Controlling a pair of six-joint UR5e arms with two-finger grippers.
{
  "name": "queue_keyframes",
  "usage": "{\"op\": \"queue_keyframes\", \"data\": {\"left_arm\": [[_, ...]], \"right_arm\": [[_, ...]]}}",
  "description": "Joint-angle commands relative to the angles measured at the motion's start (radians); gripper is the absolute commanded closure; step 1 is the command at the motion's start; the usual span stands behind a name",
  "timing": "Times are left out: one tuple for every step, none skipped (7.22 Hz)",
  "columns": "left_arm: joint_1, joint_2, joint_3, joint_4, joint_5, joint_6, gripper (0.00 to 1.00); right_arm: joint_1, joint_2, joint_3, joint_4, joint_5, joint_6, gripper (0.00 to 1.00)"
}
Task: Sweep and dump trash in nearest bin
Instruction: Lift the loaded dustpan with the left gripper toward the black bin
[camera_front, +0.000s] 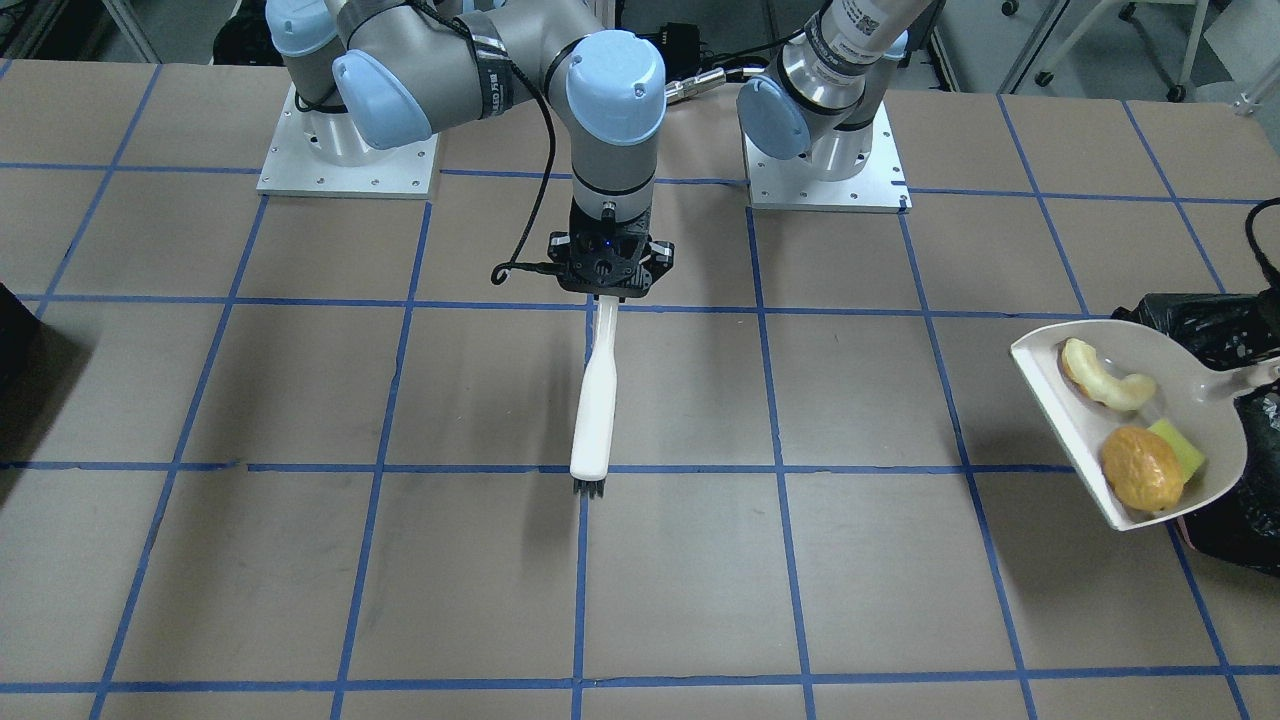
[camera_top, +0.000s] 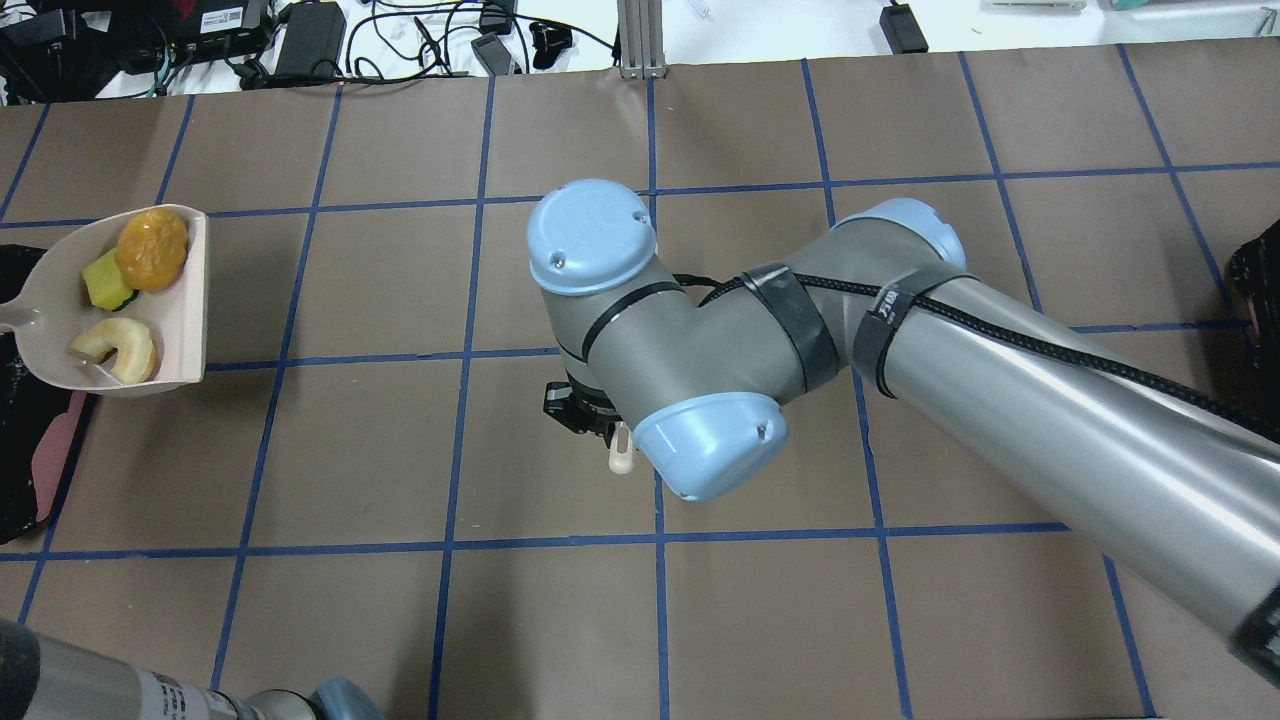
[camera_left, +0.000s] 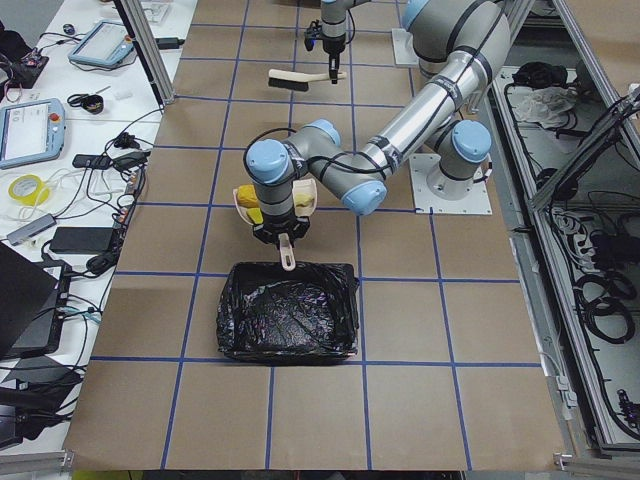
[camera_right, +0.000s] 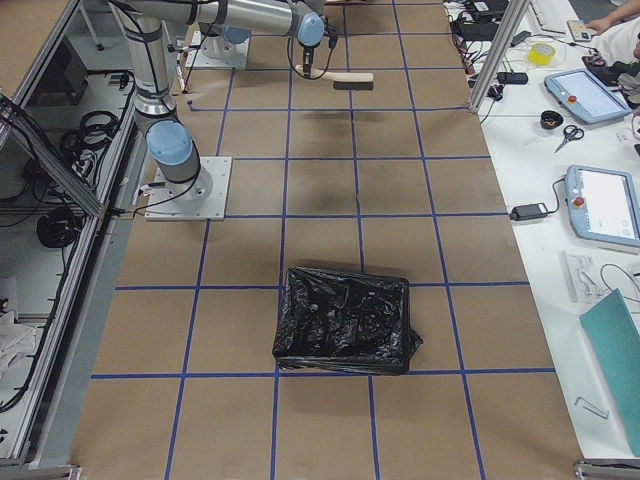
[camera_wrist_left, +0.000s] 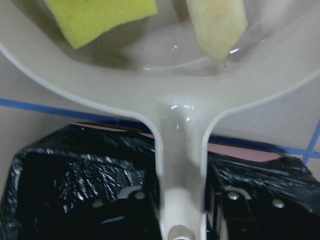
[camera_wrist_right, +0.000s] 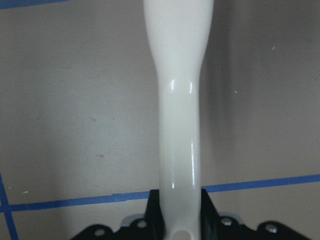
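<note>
The white dustpan (camera_front: 1200, 400) carries all three trash bits: an orange-brown lump (camera_front: 1142, 468), a yellow-and-green wedge (camera_front: 1180, 447) and a pale yellow curved piece (camera_front: 1105, 380). My left gripper (camera_wrist_left: 180, 200) is shut on the dustpan's handle (camera_wrist_left: 180, 165). It holds the pan beside the bin (camera_left: 288, 325), with the handle over the bin's rim. The bin's black bag and pink side (camera_top: 60, 450) show at the overhead view's left edge. My right gripper (camera_front: 605, 290) is shut on a white brush (camera_front: 597, 400) at mid-table, bristles pointing away from the robot.
A second black-bagged container (camera_right: 345, 335) stands on the table at the robot's right end, also at the overhead view's right edge (camera_top: 1260, 290). My right arm's wrist (camera_top: 700, 340) hangs over mid-table. Cables and devices lie beyond the far edge (camera_top: 300, 40).
</note>
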Motion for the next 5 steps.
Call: {"op": "queue_keyframes", "data": {"left_arm": [[0.110,-0.010,0.085,-0.053,0.000,0.117,1.00],[0.159,-0.030,0.105,-0.040,0.012,0.178,1.00],[0.201,-0.048,0.159,-0.009,0.035,0.237,1.00],[0.224,-0.088,0.237,-0.004,0.084,0.283,1.00],[0.239,-0.134,0.323,0.009,0.113,0.323,1.00]], "right_arm": [[0.001,-0.011,0.053,-0.003,0.014,-0.003,1.00],[0.001,-0.012,0.079,-0.001,0.014,-0.006,1.00],[0.002,-0.014,0.104,-0.001,0.014,-0.021,1.00],[0.004,-0.024,0.125,-0.003,0.031,-0.023,1.00],[0.010,-0.024,0.128,-0.004,0.051,-0.026,1.00]]}}
